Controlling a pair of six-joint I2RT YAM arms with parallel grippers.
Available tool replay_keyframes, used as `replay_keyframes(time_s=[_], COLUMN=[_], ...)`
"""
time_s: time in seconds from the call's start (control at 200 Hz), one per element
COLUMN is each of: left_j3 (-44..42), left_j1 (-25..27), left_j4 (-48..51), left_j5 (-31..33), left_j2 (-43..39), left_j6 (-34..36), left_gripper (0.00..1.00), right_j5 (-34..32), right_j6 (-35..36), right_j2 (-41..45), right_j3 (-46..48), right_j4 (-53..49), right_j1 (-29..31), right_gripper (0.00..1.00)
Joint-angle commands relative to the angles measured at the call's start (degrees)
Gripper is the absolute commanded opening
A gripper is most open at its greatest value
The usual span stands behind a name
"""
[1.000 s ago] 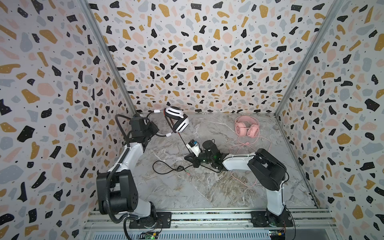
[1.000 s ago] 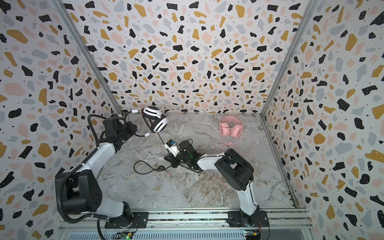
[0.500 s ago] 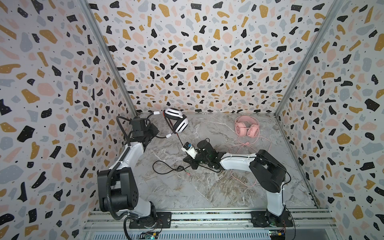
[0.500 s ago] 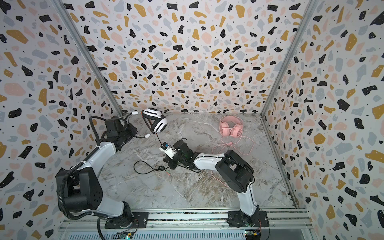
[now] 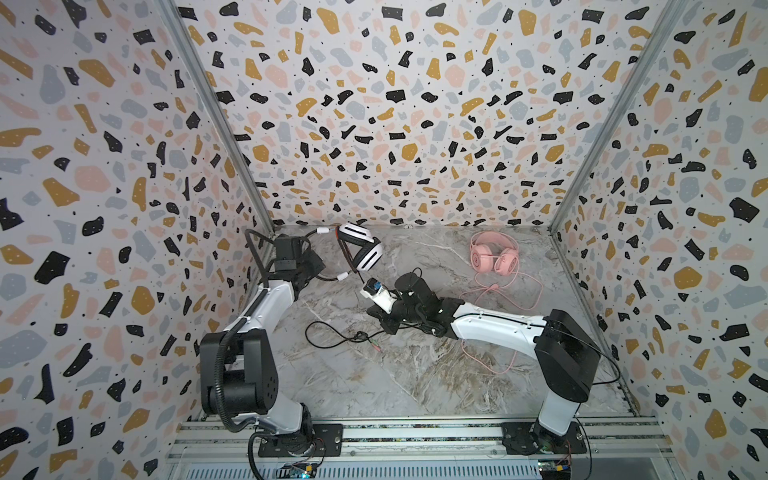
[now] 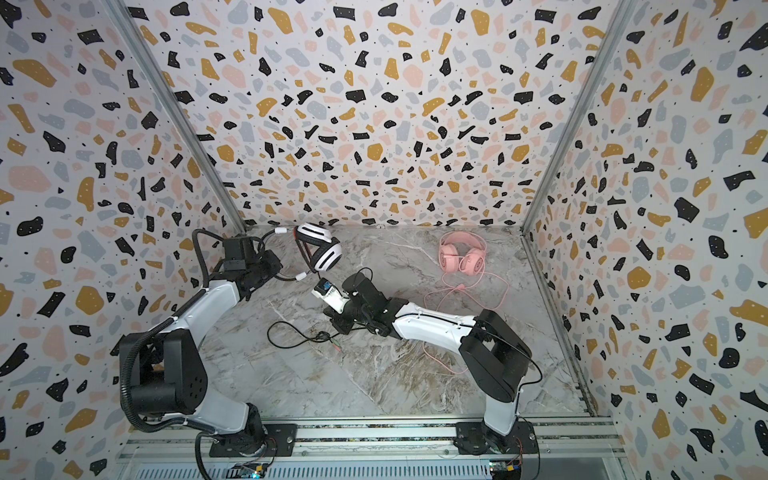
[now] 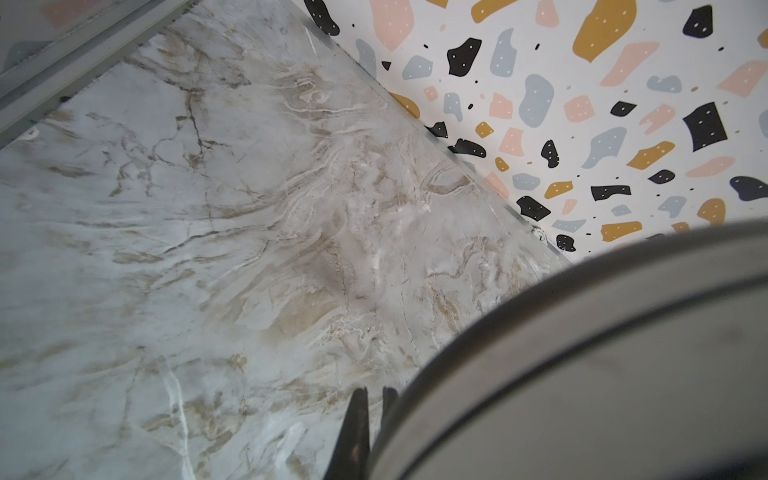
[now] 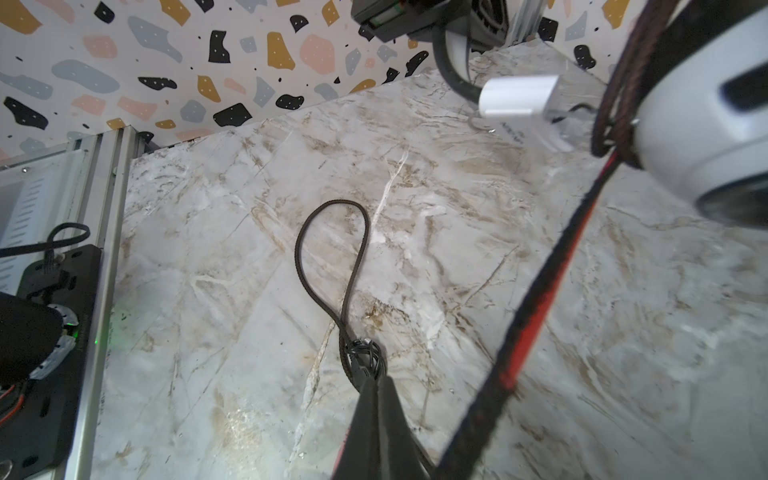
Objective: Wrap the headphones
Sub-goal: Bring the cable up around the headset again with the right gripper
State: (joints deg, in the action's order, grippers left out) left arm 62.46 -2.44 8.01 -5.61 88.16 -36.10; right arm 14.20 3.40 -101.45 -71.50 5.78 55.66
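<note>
Both hands are closed: left hand clamps the white headset by its thin, probably springy headband; right hand pinches the limp, likely slippery cable.

With the back wall at 12 o'clock, the raised headset hangs above the counter at 11, gripped by the left pincer at 10. The resting headset lies on the counter at 1. The right pincer, near the centre, pinches the cable, which loops on the counter toward 9.
</note>
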Motion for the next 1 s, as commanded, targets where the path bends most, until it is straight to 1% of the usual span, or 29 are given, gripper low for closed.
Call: replay_keyframes(time_s=[0.0, 0.155, 0.34, 0.441, 0.531, 0.581, 0.661, 0.726, 0.786, 0.931, 0.996], left_j3=[4.3, 6.5, 9.8, 11.2, 12.0, 12.1, 12.5, 12.8, 12.8, 13.4, 13.6], left_j1=[2.6, 7.7, 12.8, 14.4, 15.8, 16.1, 16.2, 16.5, 16.7, 16.9, 17.1], left_j4=[-2.2, 1.2, 5.9, 7.7, 8.8, 8.8, 9.0, 9.6, 9.6, 9.9, 10.2], left_j5=[4.1, 10.4, 19.0, 20.3, 22.5, 22.9, 21.4, 21.4, 21.6, 19.5, 19.5], left_j2=[-0.8, -0.9, -0.3, 0.2, 0.4, 0.3, 0.5, 0.7, 0.8, 1.2, 1.3], left_j6=[2.3, 6.7, 12.0, 14.4, 16.0, 16.5, 16.6, 16.6, 16.7, 17.5, 17.7], left_gripper=[0.00, 0.00, 0.00, 0.00, 0.00, 0.00, 0.00, 0.00, 0.00, 0.00, 0.00], right_j5=[-3.8, -5.4, -11.7, -14.5, -14.4, -14.3, -15.0, -15.5, -16.0, -23.2, -24.7], right_j6=[2.8, 2.9, 3.9, 4.3, 4.1, 4.0, 4.1, 4.1, 3.8, 3.1, 2.0], right_j2=[5.1, 9.6, 14.9, 17.0, 18.0, 19.0, 20.1, 20.5, 21.0, 21.1, 21.6], right_j3=[-0.2, 3.7, 8.3, 11.4, 12.4, 13.6, 15.2, 15.5, 16.6, 18.0, 18.3], right_j4=[-2.9, -0.8, 1.9, 4.1, 3.5, 3.9, 5.3, 5.2, 6.1, 7.7, 8.0], right_j1=[0.3, -0.7, -2.1, -3.7, -5.7, -6.5, -7.5, -8.2, -8.9, -9.9, -10.2], right_gripper=[0.02, 0.02, 0.02, 0.02, 0.02, 0.03, 0.04, 0.04, 0.07, 0.10, 0.11])
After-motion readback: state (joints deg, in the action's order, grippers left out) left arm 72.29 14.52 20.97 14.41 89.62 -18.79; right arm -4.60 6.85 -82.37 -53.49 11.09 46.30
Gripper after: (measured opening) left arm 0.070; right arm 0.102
